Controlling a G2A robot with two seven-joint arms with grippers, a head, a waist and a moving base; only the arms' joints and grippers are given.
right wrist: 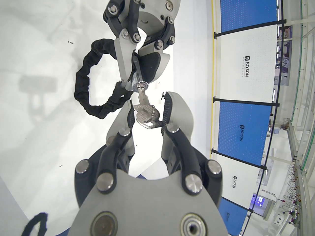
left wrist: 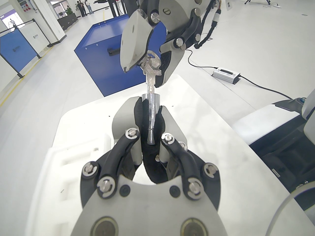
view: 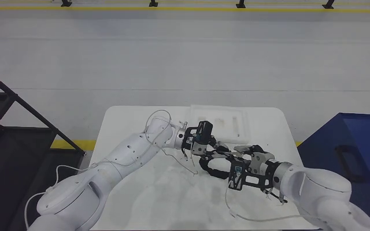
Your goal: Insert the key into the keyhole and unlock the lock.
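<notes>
Above the middle of the white table my two grippers meet tip to tip. My left gripper is shut on the chrome cylinder of a lock. The lock's black sleeved cable hangs from it in a loop. A silver key has its blade in the keyhole at the cylinder's end. My right gripper is closing on the key's flat head, one pad to either side.
A white foam tray lies at the back of the table. A blue bin stands off the table's right side and a black metal frame off its left. Thin white cables trail over the table near both arms.
</notes>
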